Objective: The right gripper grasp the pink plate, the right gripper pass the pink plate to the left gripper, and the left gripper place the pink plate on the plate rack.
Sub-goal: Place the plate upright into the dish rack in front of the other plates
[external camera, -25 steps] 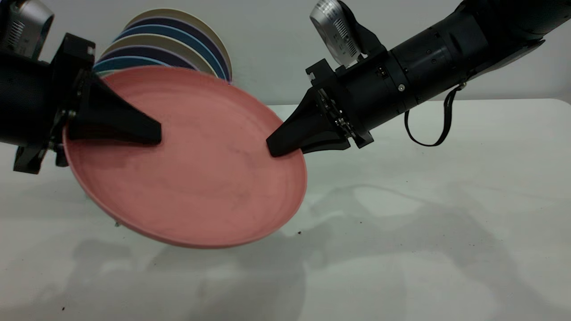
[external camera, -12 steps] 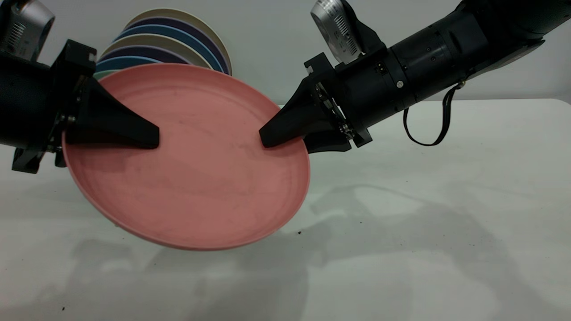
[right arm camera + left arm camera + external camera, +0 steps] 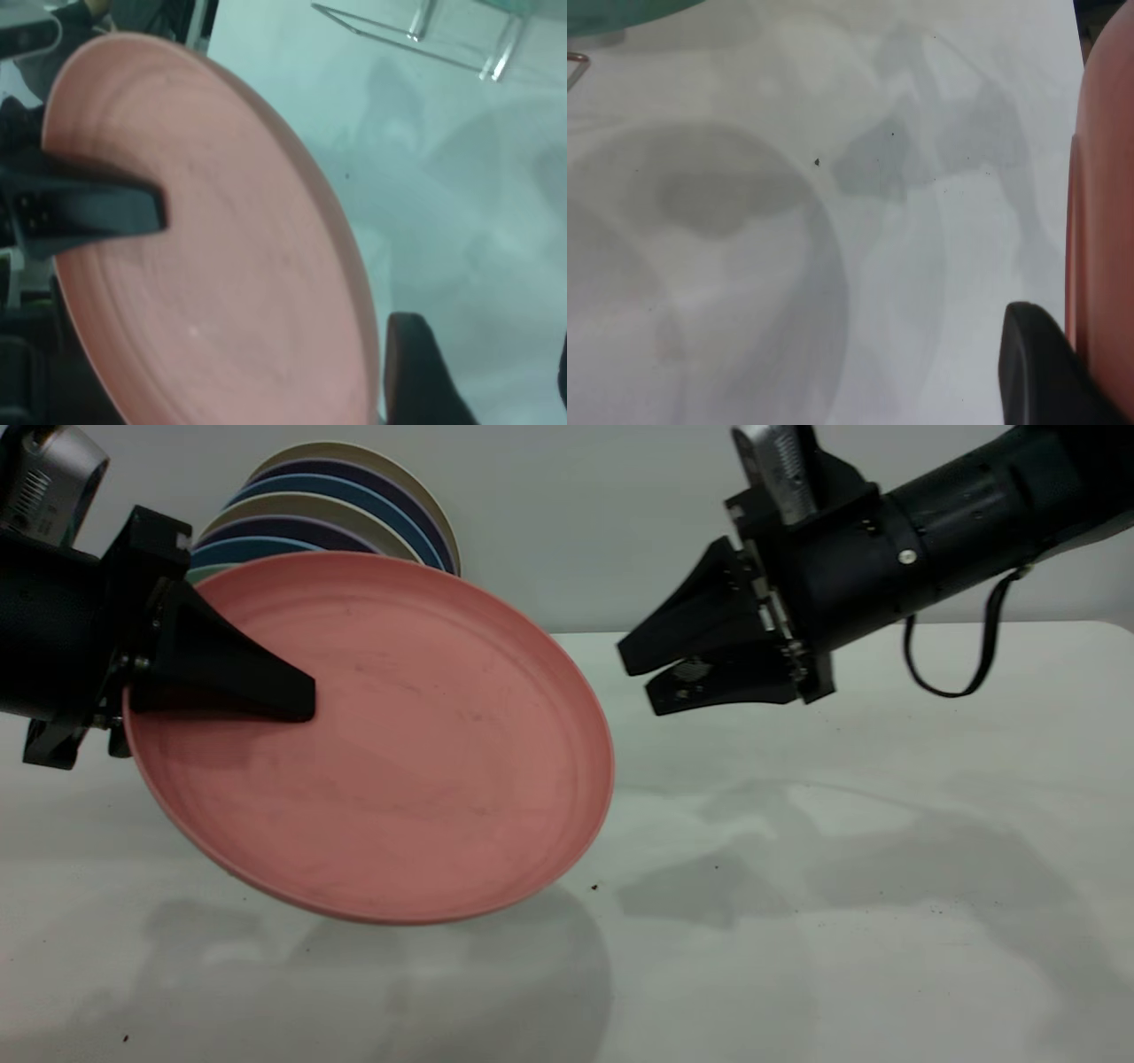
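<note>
Salmon-pink plastic fills the middle of the scene: the pink plate [image 3: 381, 735] hangs in the air over the left half of the desk [image 3: 886, 921], tilted so its hollow face turns up and toward the front edge, its low side well above the surface. The left hand [image 3: 297, 695] pinches it at the rim, one broad black finger [image 3: 221, 677] lying flat across the inner face; the other finger is presumably behind the plate, out of sight. That edge grip is why the plate can stay slanted without support from below, and judging by the task it leaves the free rim ready to be slid between wires.

Clear of the plate, the right hand [image 3: 638, 677] hovers high above the middle of the desk, to the plate's right, its jaws spread a little apart with nothing between them, so the handover looks finished.

Behind the pink plate, near the back-left corner, a row of other plates [image 3: 354, 505] stands on edge, leaning. Thin wires of the plate rack [image 3: 416, 40] show in the right wrist view; I judge the remaining step is carrying the plate there and lowering it into a free slot.
</note>
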Robot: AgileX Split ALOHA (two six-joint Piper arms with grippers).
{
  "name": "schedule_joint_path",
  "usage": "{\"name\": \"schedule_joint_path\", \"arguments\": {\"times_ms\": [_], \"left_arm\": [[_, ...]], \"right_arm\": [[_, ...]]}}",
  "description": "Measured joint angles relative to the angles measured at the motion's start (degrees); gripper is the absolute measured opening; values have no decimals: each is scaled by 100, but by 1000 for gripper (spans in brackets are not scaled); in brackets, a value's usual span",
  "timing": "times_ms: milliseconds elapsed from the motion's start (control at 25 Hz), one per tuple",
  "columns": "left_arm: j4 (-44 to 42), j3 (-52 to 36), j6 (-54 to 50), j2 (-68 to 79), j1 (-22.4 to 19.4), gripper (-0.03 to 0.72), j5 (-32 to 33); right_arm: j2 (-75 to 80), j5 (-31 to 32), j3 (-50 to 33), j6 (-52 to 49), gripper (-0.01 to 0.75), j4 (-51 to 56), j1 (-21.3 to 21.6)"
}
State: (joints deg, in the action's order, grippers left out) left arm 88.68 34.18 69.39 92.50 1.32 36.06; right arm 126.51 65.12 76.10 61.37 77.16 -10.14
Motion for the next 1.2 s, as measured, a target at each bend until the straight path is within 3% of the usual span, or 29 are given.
{"name": "schedule_joint_path", "arguments": {"times_ms": [400,520,600,760,840,1200], "left_arm": [[-97,18,237,0,0,132,-71],[-471,166,347,0,0,132,-119],[-779,325,355,0,0,132,-108],[-1613,834,361,0,0,131,10],[-2286,1192,366,0,0,131,105],[-5175,2798,894,0,0,131,768]], "right_arm": [[0,95,0,-405,395,-1083,543],[0,45,0,-824,346,-1573,754],[0,-57,0,-1162,275,-2171,864],[0,-317,0,-1775,77,-3193,909],[0,-436,0,-1993,25,-3478,909],[-1,-601,0,-2120,13,-3645,909]]}}
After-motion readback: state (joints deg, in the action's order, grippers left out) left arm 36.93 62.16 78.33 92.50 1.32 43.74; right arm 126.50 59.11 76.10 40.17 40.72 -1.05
